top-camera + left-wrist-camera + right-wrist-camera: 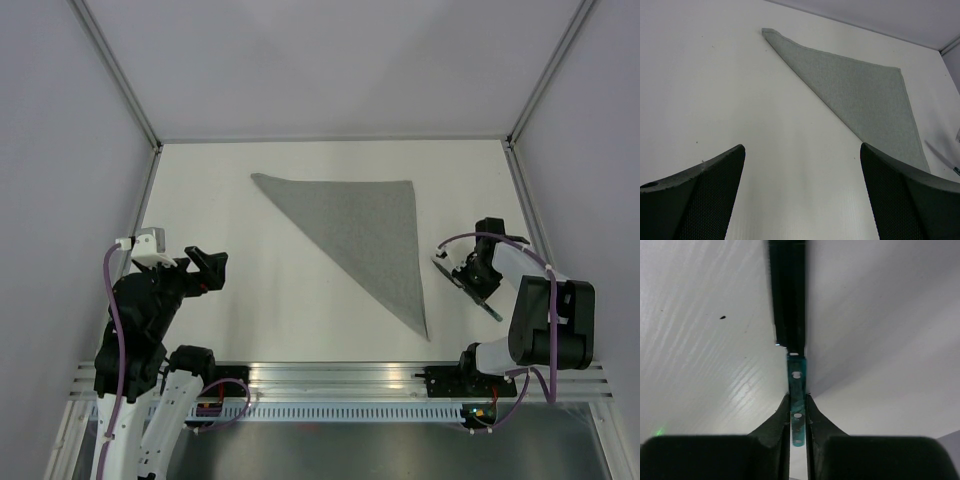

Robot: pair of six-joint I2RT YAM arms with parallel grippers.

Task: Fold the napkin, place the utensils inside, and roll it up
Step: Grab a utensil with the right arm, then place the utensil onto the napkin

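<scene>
The grey napkin (365, 235) lies flat on the white table, folded into a triangle with its long edge running from the far left to the near right. It also shows in the left wrist view (860, 95). My right gripper (466, 272) is to the right of the napkin, low over the table, and is shut on a utensil (491, 309). In the right wrist view the fingers (815, 415) pinch the utensil's teal handle (797, 382), and its dark part points away. My left gripper (207, 266) is open and empty, left of the napkin (802, 147).
White walls and metal frame posts (135, 105) enclose the table on three sides. An aluminium rail (340, 378) runs along the near edge by the arm bases. Bare table lies between the left gripper and the napkin.
</scene>
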